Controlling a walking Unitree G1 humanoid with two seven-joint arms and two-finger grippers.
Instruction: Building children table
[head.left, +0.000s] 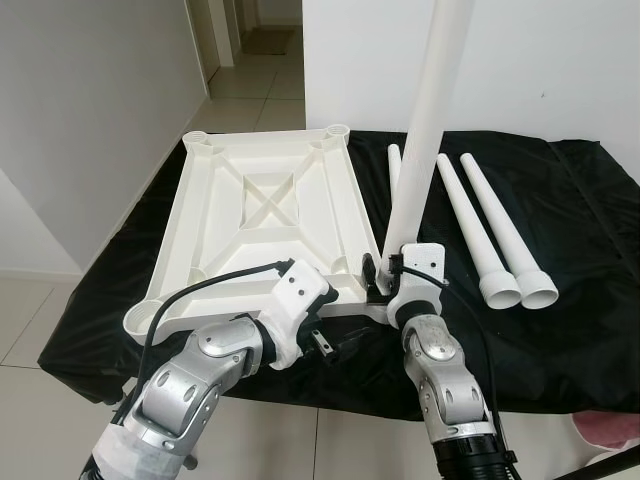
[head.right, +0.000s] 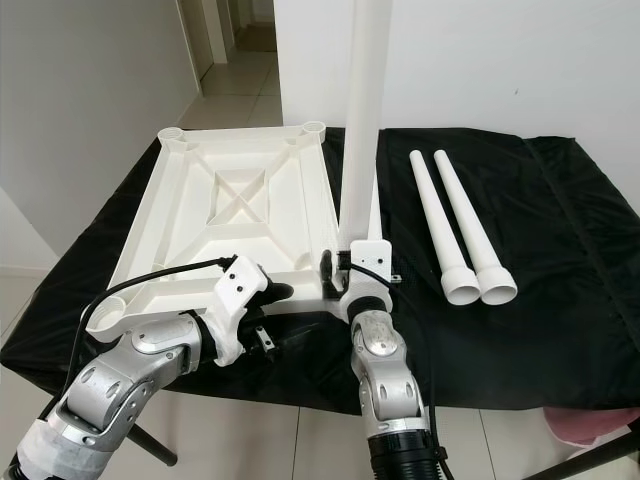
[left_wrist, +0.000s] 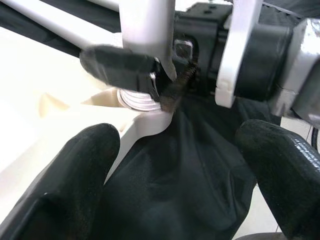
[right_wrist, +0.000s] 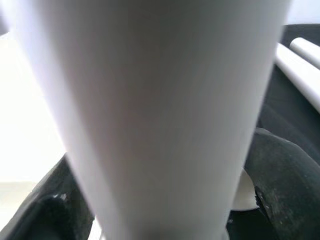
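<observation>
Upright white leg (head.right: 364, 110) in right end effector (head.right: 336, 268) at tabletop (head.right: 240, 215) corner.

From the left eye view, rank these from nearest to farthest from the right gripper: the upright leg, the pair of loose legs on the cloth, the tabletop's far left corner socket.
1. Upright leg: held in the right gripper, at the tabletop's near right corner.
2. Pair of loose legs: lying on the black cloth, to the gripper's right.
3. Far left corner socket: across the upturned tabletop, farthest.

You've got a wrinkly black cloth (head.left: 560, 330) over the worktop, pale tiled floor (head.left: 30, 330) around it, maybe a pink rag (head.left: 610, 432) bottom-right.
</observation>
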